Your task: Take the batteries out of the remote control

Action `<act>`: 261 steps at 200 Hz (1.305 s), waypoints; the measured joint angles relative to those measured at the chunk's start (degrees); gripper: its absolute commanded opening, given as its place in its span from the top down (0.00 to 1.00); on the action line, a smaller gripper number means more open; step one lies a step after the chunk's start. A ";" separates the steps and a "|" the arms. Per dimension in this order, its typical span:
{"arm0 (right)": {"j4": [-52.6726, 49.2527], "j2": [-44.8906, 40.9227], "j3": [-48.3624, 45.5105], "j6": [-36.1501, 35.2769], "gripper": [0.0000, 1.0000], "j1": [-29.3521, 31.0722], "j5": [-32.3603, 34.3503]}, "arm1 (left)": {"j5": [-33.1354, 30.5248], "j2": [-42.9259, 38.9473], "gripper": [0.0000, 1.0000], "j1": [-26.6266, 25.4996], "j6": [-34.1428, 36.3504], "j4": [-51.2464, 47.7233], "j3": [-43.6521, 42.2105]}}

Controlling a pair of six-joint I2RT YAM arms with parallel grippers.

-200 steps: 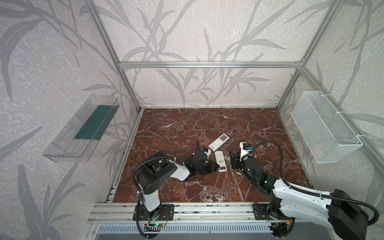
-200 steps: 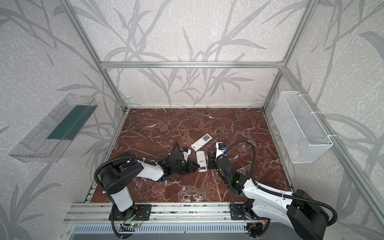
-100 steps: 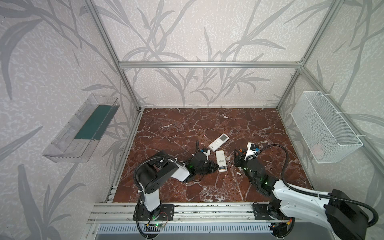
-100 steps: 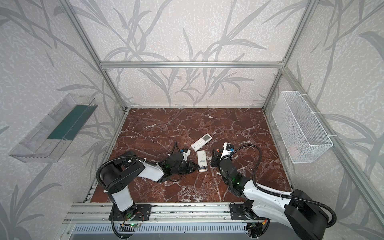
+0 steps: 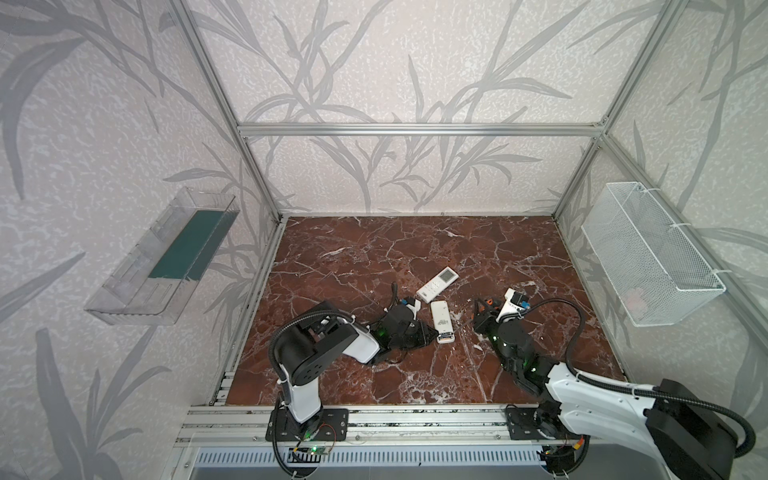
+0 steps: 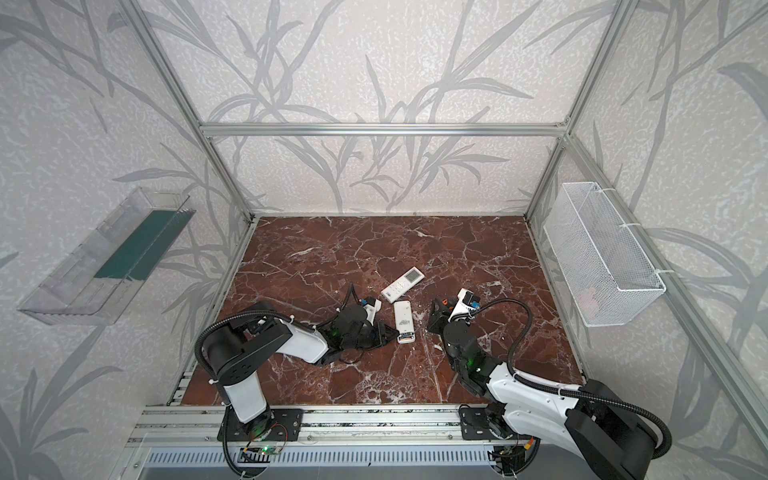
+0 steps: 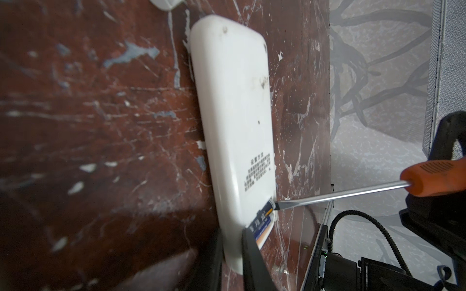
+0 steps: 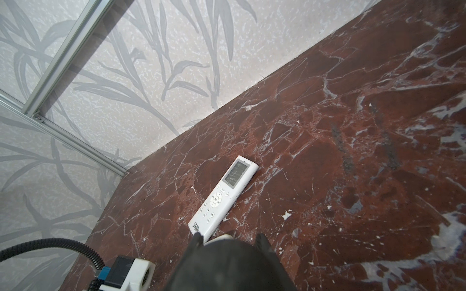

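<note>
A white remote control [image 7: 234,100] lies face down on the marble floor, seen in both top views [image 5: 441,316] [image 6: 403,318]. My left gripper [image 7: 232,231] is shut on its near end, also seen from above [image 5: 430,331]. The end compartment is uncovered and shows batteries [image 7: 262,223] with a blue, white and orange label. My right gripper [image 5: 481,308] [image 8: 230,238] is shut on an orange-handled screwdriver [image 7: 340,194]. The screwdriver's tip touches the upper battery's end at the compartment edge.
A second white remote [image 5: 436,284] [image 8: 224,199] lies face up just behind the first. A wire basket [image 5: 648,257] hangs on the right wall and a clear shelf [image 5: 162,257] on the left wall. An aluminium rail [image 5: 395,419] runs along the front edge.
My right wrist has shifted a little to the right while the screwdriver stays pointed at the remote. The left gripper and the remote have hardly moved.
</note>
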 measured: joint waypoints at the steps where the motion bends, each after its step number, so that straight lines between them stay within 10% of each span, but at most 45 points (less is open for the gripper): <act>1: 0.00 0.00 -0.02 0.11 1.00 -0.02 0.00 | 0.02 0.00 0.83 0.00 -0.02 0.02 0.00; 261: 1.99 0.90 -2.64 13.42 1.00 -2.47 -0.24 | 0.87 1.25 0.69 0.28 -1.33 6.38 -1.81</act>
